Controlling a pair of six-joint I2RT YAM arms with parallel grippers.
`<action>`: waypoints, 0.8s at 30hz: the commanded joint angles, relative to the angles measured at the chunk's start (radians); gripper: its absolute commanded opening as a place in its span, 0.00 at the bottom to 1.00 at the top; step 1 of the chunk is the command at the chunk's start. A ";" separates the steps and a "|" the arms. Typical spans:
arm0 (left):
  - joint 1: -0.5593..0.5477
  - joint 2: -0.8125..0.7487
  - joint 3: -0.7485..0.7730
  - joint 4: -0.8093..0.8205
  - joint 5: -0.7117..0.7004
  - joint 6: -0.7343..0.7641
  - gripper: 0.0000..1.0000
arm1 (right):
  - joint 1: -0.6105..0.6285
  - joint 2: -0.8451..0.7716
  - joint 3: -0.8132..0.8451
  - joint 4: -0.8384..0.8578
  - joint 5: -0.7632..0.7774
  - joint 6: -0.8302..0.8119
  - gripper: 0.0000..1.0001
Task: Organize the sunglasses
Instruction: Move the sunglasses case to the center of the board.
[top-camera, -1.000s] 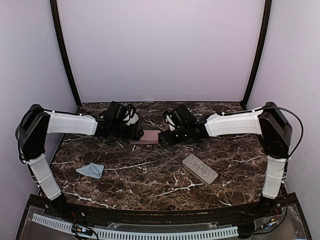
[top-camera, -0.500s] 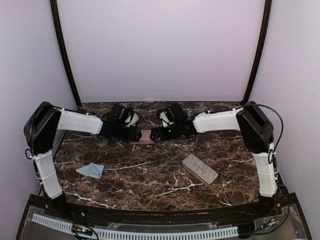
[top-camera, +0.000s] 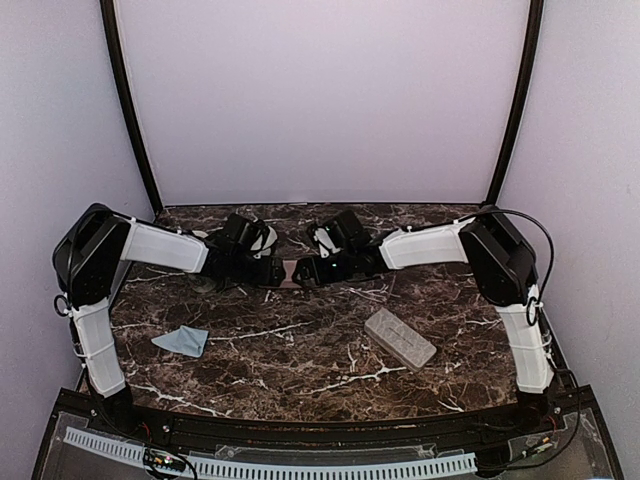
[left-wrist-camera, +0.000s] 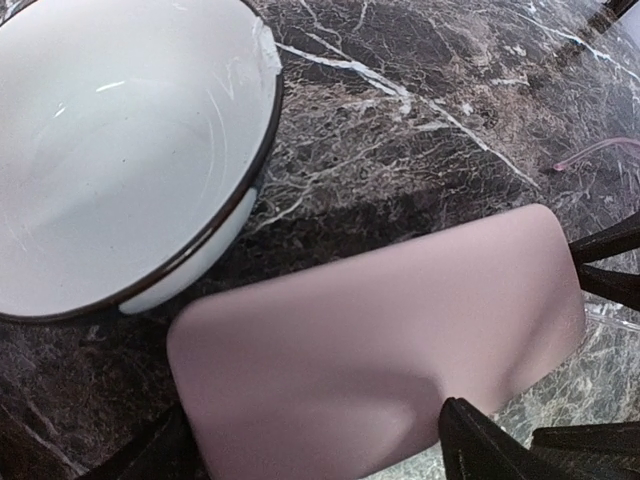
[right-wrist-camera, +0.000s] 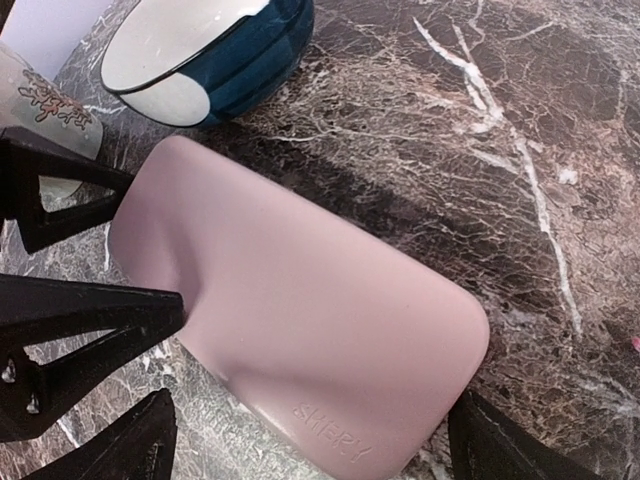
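A pink oblong case (top-camera: 289, 271) lies at the back middle of the marble table. My left gripper (top-camera: 272, 270) comes at it from the left and my right gripper (top-camera: 306, 270) from the right. In the left wrist view the pink case (left-wrist-camera: 380, 340) fills the space between my open left gripper (left-wrist-camera: 312, 420). In the right wrist view the case (right-wrist-camera: 300, 320) lies between the wide jaws of my open right gripper (right-wrist-camera: 315, 430). Of the sunglasses, only a thin pinkish-red temple (left-wrist-camera: 600, 150) shows beyond the case.
A white-and-blue bowl (left-wrist-camera: 110, 150) (right-wrist-camera: 200, 50) stands just behind the case, with a printed cup (right-wrist-camera: 40, 100) beside it. A grey case (top-camera: 400, 338) lies at the front right. A light-blue cloth (top-camera: 182, 340) lies at the front left.
My right gripper has reached further inward toward my left one, and the grippers now cover most of the pink case. The case has stayed in place.
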 joint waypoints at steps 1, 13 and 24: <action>0.003 -0.001 -0.041 0.052 0.069 -0.016 0.83 | 0.003 0.012 -0.012 0.092 -0.064 0.020 0.94; -0.029 -0.119 -0.210 0.158 0.104 -0.057 0.68 | 0.070 -0.065 -0.077 0.120 -0.075 -0.055 0.90; -0.172 -0.278 -0.422 0.176 0.040 -0.143 0.64 | 0.187 -0.222 -0.298 0.166 -0.020 -0.071 0.87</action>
